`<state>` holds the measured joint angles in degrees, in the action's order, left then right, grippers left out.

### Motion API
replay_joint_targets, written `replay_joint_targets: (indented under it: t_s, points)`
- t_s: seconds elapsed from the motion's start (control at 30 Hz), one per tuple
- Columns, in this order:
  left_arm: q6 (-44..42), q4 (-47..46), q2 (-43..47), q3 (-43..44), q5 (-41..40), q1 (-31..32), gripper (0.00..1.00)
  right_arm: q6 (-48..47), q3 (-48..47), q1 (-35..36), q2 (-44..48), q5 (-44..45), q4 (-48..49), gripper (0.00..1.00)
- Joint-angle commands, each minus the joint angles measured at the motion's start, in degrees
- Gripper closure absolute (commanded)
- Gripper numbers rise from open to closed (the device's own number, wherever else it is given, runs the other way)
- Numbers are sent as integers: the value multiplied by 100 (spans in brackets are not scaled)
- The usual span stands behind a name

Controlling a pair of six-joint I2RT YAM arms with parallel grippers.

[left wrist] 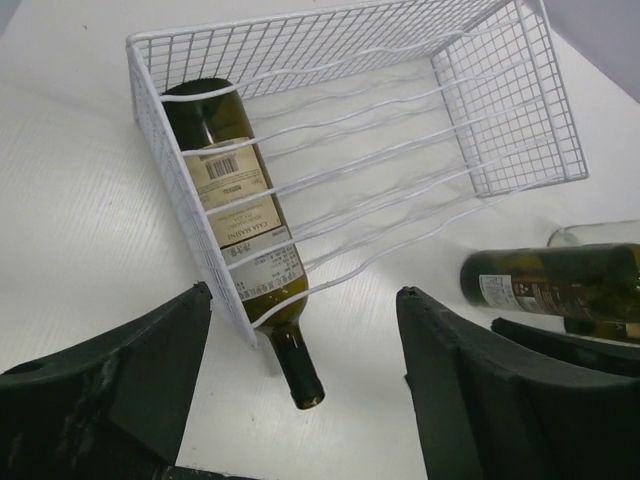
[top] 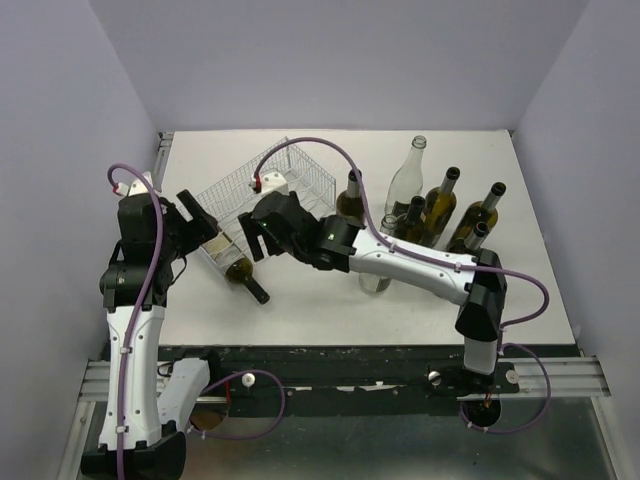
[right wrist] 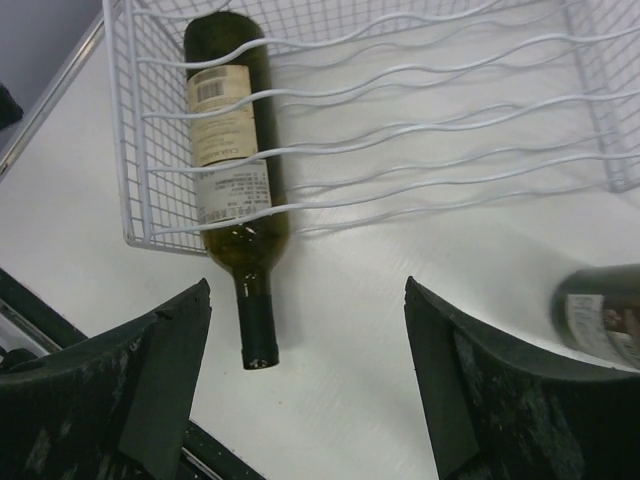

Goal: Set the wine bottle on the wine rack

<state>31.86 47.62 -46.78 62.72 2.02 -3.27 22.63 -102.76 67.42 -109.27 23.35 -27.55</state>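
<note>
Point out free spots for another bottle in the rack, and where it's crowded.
The wine rack's grooves are bare from the lying wine bottle across to the opposite side wall. Crowded: the standing bottles at the table's right.

Robot lab test cell. White table (top: 330, 315) boxed on three sides by plain pale walls (top: 320, 60); left arm (top: 135, 345) and right arm (top: 420, 262) bolted to an aluminium rail (top: 560, 372) at its near edge; purple cables (top: 315, 141) looping loose.

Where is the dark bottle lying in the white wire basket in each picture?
Top external: wine bottle left of centre, neck pointing lower right.
Left wrist: wine bottle upper left, neck down.
Right wrist: wine bottle upper left, neck down.
Shared landmark: the white wine rack holding it.
</note>
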Motion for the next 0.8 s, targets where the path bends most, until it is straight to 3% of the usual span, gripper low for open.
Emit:
replay_joint_targets:
  t_s: [0.0, 0.2, 0.33, 0.5, 0.77]
  points:
    - [-680, 46, 275, 214, 772, -16, 5, -13, -656, 17, 547, 959, -1269, 14]
    - [-971, -261, 477, 136, 1896, 2, 3, 162, -1298, -1, 1013, 2294, -2717, 14]
    - [-980, -638, 512, -110, 2758, 37, 3, 873, -1501, -202, 1302, 2902, -3904, 14]
    - [-988, -920, 512, -304, 3330, 177, 3, 1725, -1283, -431, 1794, 2903, -4846, 14]
    - [-804, -1254, 530, -611, 3542, 318, 3, 2588, 9, -668, 2384, 2376, -4971, 19]
